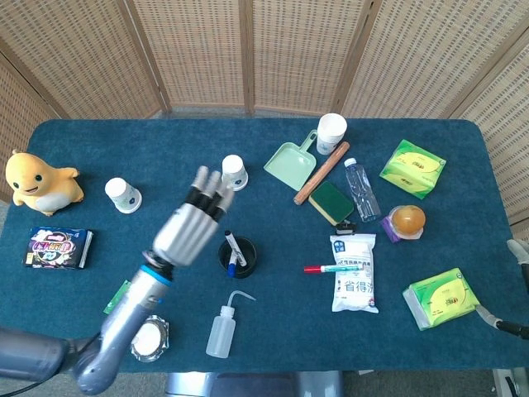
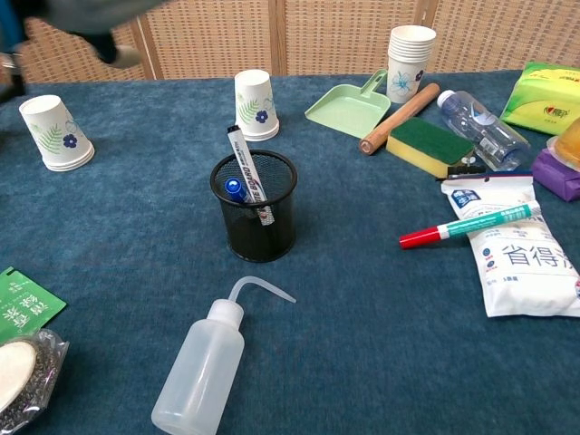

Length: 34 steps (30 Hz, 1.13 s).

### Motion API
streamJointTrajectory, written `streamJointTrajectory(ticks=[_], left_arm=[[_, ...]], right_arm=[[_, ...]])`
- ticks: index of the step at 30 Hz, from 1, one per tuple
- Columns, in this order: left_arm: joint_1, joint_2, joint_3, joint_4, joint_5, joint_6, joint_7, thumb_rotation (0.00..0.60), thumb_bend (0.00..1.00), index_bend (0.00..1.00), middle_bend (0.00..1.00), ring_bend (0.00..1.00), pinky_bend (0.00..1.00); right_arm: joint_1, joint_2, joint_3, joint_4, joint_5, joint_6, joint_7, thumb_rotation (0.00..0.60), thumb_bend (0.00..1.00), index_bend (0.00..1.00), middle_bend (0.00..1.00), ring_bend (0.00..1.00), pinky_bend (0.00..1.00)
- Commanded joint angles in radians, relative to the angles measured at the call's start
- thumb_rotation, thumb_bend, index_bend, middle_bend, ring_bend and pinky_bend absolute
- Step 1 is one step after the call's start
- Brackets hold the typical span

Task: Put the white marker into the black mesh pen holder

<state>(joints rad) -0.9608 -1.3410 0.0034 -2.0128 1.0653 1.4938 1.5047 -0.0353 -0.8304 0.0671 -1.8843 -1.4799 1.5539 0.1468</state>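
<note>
Left hand point(image 1: 188, 229) — fingers extended, empty.

Three paper cups point(image 1: 123, 195), two tissue packs point(image 1: 412, 169), two markers point(image 2: 246, 169)

blue table point(image 1: 99, 149), pen holder point(image 2: 260, 220), squeeze bottle point(image 2: 200, 373), dustpan point(image 1: 289, 163)

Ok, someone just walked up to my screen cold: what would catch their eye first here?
Probably the left hand, blurred and lifted above the table's middle with fingers spread and nothing in it. Just right of it stands the black mesh pen holder, with the white marker leaning inside, cap end poking above the rim next to a blue pen. After that, the yellow plush toy at the far left edge.
</note>
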Motion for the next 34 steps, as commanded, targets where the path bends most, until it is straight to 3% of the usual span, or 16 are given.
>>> streamJointTrajectory(ticks=[1, 9, 14, 17, 28, 34], left_arm=[[0.175, 0.141, 0.057, -0.046, 0.142, 0.123, -0.293, 0.600, 0.28, 0.03, 0.00, 0.00, 0.07], [0.423, 0.250, 0.169, -0.025, 0.290, 0.270, -0.683, 0.600, 0.28, 0.03, 0.00, 0.00, 0.05], [0.543, 0.276, 0.222, 0.032, 0.323, 0.303, -0.839, 0.600, 0.28, 0.03, 0.00, 0.00, 0.03], [0.645, 0.277, 0.251, 0.093, 0.314, 0.341, -0.993, 0.600, 0.28, 0.03, 0.00, 0.00, 0.01], [0.780, 0.280, 0.214, 0.249, 0.302, 0.314, -1.237, 0.600, 0.28, 0.03, 0.00, 0.00, 0.00], [0.804, 0.285, 0.182, 0.279, 0.308, 0.272, -1.283, 0.600, 0.28, 0.03, 0.00, 0.00, 0.00]], right_arm=[[0.006, -0.009, 0.002, -0.001, 0.011, -0.009, -0.023, 0.600, 0.00, 0.01, 0.00, 0.00, 0.00], [0.017, -0.030, 0.017, 0.010, 0.054, -0.018, -0.085, 0.600, 0.00, 0.01, 0.00, 0.00, 0.00], [0.016, -0.039, 0.017, 0.007, 0.056, -0.013, -0.116, 0.600, 0.00, 0.01, 0.00, 0.00, 0.00], [0.015, -0.046, 0.017, 0.002, 0.058, -0.007, -0.142, 0.600, 0.00, 0.01, 0.00, 0.00, 0.00], [0.018, -0.066, 0.028, 0.004, 0.083, 0.000, -0.204, 0.600, 0.00, 0.03, 0.00, 0.00, 0.00], [0.017, -0.079, 0.033, 0.001, 0.096, 0.009, -0.242, 0.600, 0.00, 0.04, 0.00, 0.00, 0.00]])
